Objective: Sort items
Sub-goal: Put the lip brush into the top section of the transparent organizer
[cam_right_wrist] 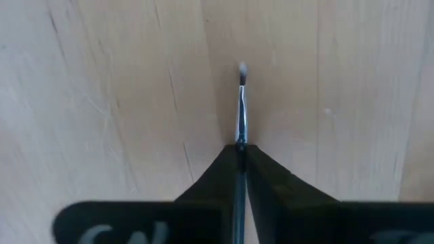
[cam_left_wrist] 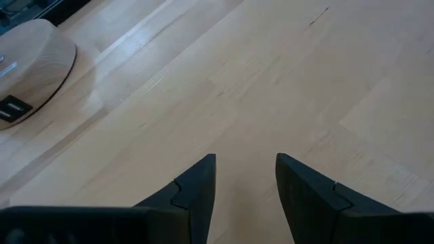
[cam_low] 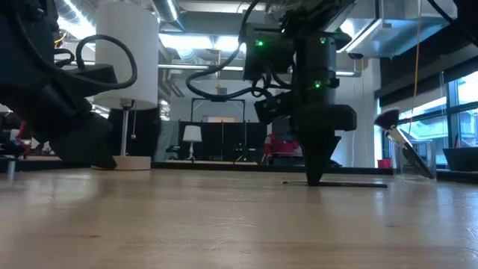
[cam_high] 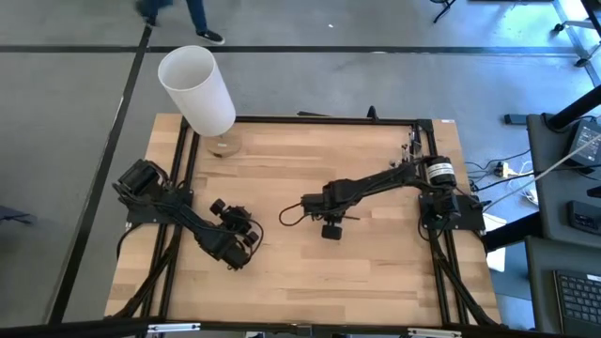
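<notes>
Black and narrow, the fingers of my right tool (cam_right_wrist: 241, 163) are pressed together on a thin makeup brush (cam_right_wrist: 241, 108). Its dark handle runs back between them, and its silver collar and small pale tip stick out ahead. The brush lies flat on the light wood of the bench (cam_high: 310, 272). Seen from above, my right tool (cam_high: 331, 228) sits near the middle of the bench, a little toward three o'clock, with the right arm reaching in from its base at the three o'clock edge. From bench height, the right tool (cam_low: 314, 178) points straight down with its tip on the wood, and the brush (cam_low: 351, 183) shows as a thin dark line lying flat beside it.

My left tool (cam_left_wrist: 245, 186) has its two dark fingers spread, with nothing but bare wood between them. From above it rests at about eight o'clock on the bench (cam_high: 246, 235), well apart from the right tool.

Toward eleven o'clock, at the far edge of the bench, a tall white cylinder (cam_high: 197, 89) stands over a round wooden base (cam_high: 223, 145). My left wrist camera catches that base (cam_left_wrist: 30, 71) off to one side. Beyond the bench, a person's legs (cam_high: 174, 14) show on the grey floor.
</notes>
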`<action>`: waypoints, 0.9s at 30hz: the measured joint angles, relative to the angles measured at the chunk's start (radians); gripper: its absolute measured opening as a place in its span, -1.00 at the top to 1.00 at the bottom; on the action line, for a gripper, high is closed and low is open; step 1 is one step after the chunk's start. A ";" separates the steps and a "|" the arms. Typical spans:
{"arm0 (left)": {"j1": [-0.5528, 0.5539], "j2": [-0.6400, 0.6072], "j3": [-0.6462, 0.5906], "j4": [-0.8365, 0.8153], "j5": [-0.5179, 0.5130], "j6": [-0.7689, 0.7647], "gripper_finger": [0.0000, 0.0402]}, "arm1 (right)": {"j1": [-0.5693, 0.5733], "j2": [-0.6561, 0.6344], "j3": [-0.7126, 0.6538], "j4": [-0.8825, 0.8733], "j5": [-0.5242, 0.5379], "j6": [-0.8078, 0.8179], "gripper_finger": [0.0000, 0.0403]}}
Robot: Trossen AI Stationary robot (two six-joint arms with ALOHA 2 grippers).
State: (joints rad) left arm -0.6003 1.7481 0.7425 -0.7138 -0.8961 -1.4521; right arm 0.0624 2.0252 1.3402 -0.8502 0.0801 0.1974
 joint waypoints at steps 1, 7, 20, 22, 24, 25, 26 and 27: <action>0.000 0.000 0.000 0.000 0.000 0.000 0.26 | 0.000 0.004 0.000 0.000 0.001 0.000 0.87; 0.000 0.000 0.000 0.000 0.000 0.000 0.26 | -0.001 0.045 -0.001 0.008 -0.032 0.000 0.93; 0.000 0.000 0.000 -0.001 0.000 0.000 0.26 | 0.000 0.006 0.024 -0.022 -0.007 0.032 0.93; 0.000 0.000 0.000 -0.001 0.000 0.000 0.26 | 0.001 -0.040 0.027 -0.035 0.010 0.046 0.93; 0.000 0.000 0.000 -0.001 0.000 0.000 0.26 | 0.001 -0.089 0.021 -0.052 0.018 0.063 0.92; 0.000 0.000 0.000 -0.001 0.000 0.000 0.26 | 0.000 -0.127 0.021 -0.055 0.026 0.070 0.92; 0.000 0.000 0.001 -0.001 0.000 0.000 0.26 | 0.000 -0.168 0.026 -0.056 0.039 0.080 0.92; 0.000 0.000 0.001 -0.001 0.004 0.000 0.26 | 0.000 -0.209 0.028 -0.055 0.058 0.089 0.92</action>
State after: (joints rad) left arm -0.6006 1.7481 0.7433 -0.7143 -0.8926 -1.4521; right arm 0.0621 1.8160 1.3678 -0.9056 0.1386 0.2861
